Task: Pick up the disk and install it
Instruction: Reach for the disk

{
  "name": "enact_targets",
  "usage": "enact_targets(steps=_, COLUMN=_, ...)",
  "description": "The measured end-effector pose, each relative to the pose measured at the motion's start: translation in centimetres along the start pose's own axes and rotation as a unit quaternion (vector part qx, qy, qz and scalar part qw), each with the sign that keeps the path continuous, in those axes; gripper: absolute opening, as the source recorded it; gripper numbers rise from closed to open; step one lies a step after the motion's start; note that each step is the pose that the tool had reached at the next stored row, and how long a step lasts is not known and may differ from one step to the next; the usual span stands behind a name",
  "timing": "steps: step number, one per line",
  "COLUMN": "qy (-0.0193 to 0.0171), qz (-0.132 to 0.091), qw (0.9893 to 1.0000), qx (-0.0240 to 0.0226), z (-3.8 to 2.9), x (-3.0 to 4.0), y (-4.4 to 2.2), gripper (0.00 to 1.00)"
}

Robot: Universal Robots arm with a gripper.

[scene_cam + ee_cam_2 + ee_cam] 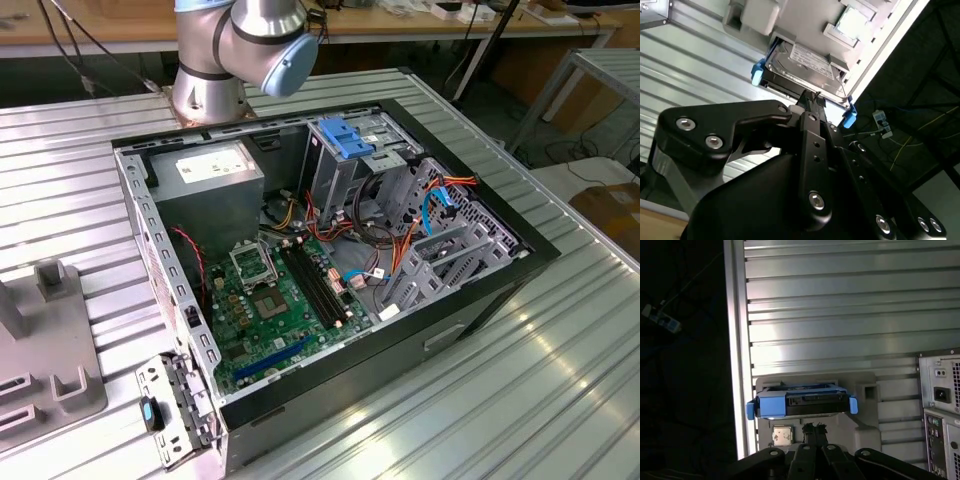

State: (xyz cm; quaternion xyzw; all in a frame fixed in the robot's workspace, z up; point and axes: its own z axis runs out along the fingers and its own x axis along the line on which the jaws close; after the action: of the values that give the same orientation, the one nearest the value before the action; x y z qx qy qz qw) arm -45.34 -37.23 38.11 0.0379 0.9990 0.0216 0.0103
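The pincer (814, 429) hangs just short of the disk (802, 405). In the first wrist view its two black tips sit very close together with nothing between them. It looks all but closed, though the dark edge of the picture makes the narrow gap hard to judge. It holds nothing and does not seem to touch the disk.

The disk stands on its long edge in a grey holder (865, 390). One blue rail runs along the face toward the camera and a blue tab juts out at each end. Held upright like this, its upper edge is free for a grip from above. In the second wrist view its labelled metal side (807, 60) faces out of the slot. A small square chip (782, 435) lies in a pocket of the same holder, beside the disk.

The holder rests on the ribbed metal desk (840, 315), close to the desk's edge. The back of the computer case (940, 405) stands nearby. In the exterior view the case lies with its side panel off, so the circuit board (280, 300) and drive cage (340, 185) are open from above.
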Motion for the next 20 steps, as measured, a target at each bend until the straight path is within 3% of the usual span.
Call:
enact_targets(steps=1, qy=0.0, qz=0.0, qw=1.0, qx=0.0, z=0.04, x=0.35, y=0.15, gripper=0.11)
enact_targets(steps=2, qy=0.0001, qz=0.0, qw=1.0, qx=0.0, z=0.16, x=1.32, y=0.32, gripper=0.11)
enact_targets(steps=5, qy=0.0036, qz=0.0, qw=1.0, qx=0.0002, z=0.79, x=2.17, y=0.45, gripper=0.11)
enact_targets(steps=10, qy=0.0092, qz=0.0, qw=1.0, qx=0.0007, z=1.36, x=2.61, y=1.21, gripper=0.11)
enact_targets(steps=13, qy=0.0093, qz=0.0, qw=1.0, qx=0.0007, z=1.39, x=2.64, y=1.27, gripper=0.11)
enact_targets(steps=14, qy=0.0093, qz=0.0, qw=1.0, qx=0.0007, z=1.8, x=2.65, y=1.25, gripper=0.11)
enact_targets(steps=17, qy=0.0093, qz=0.0, qw=1.0, qx=0.0007, z=1.97, x=2.67, y=1.49, gripper=0.11)
enact_targets(steps=20, qy=0.0093, qz=0.0, qw=1.0, qx=0.0007, z=2.17, x=2.71, y=1.3, gripper=0.11)
